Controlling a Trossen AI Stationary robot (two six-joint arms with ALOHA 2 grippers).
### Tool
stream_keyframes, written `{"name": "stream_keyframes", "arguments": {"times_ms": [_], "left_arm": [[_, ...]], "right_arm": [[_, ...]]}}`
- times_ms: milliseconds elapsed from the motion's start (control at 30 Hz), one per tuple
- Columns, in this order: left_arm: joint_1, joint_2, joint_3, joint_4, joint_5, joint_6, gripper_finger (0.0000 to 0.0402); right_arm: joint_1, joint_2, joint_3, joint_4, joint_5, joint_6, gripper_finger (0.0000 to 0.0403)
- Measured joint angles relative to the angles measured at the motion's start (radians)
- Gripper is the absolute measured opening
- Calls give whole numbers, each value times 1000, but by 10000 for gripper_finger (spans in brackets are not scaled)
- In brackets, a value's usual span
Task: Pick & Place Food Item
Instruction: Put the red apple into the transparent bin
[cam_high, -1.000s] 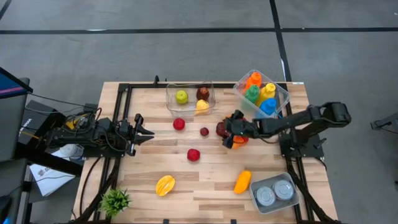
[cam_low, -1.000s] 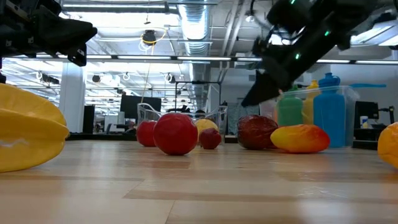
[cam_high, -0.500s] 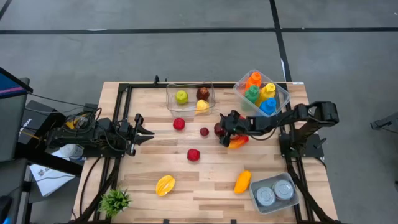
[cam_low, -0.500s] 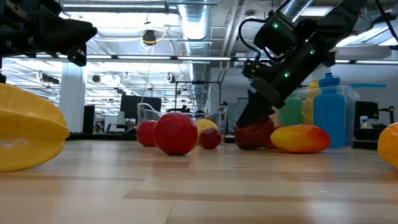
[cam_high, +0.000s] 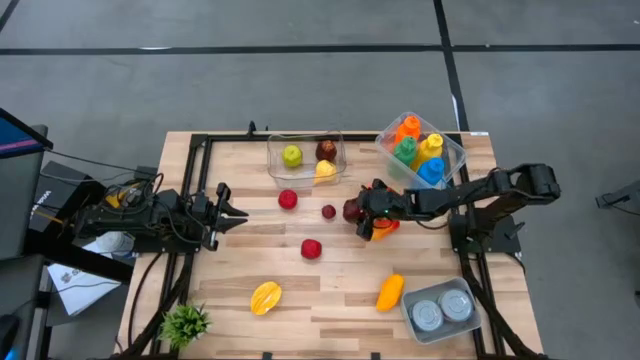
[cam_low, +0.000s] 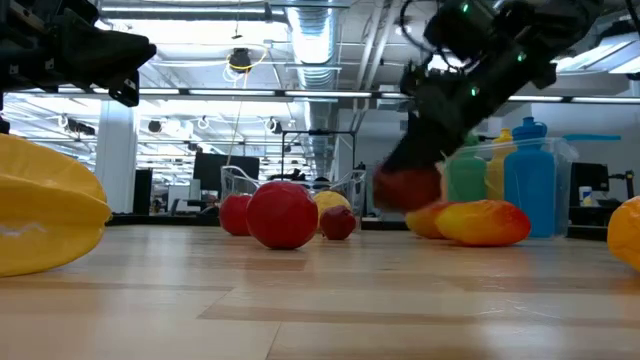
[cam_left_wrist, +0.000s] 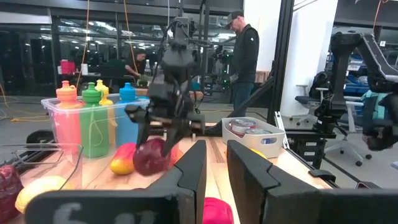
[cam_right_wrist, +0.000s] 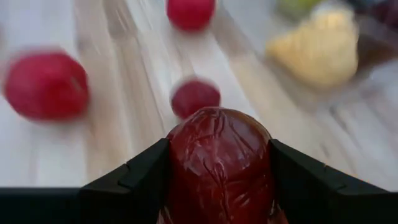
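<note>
Right wrist view: dark red fruit (cam_right_wrist: 219, 165) clamped between right pincer (cam_right_wrist: 217, 186) fingers, clear of table (cam_high: 340, 290).

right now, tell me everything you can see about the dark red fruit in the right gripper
The dark red fruit is rounded and a little elongated, with a glossy, wrinkled, plastic-looking skin. The right gripper is shut on it, one dark finger pressed against each side. In the low view it hangs clear of the wooden table, just above the orange-and-red mango lying beside the bin of bottles. Nothing else touches it.
</note>
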Motion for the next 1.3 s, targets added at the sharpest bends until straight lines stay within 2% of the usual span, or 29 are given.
{"name": "stream_keyframes", "arguments": {"times_ms": [200,433,633,833,1000,1200,1300], "left_arm": [[0,0,0,0,0,0,53],[0,0,0,0,0,0,53],[0,0,0,0,0,0,53],[0,0,0,0,0,0,53],[0,0,0,0,0,0,53],[0,0,0,0,0,0,53],[0,0,0,0,0,0,53]], "right_arm": [[85,-120,1,180,-35,-37,243],[309,-242,2,455,-112,-106,244],[527,-250,3,658,-113,-226,244],[679,-181,3,829,-111,-341,244],[732,-117,3,913,-76,-419,244],[711,-88,3,935,2,-430,245],[693,-87,3,933,5,-418,245]]}}
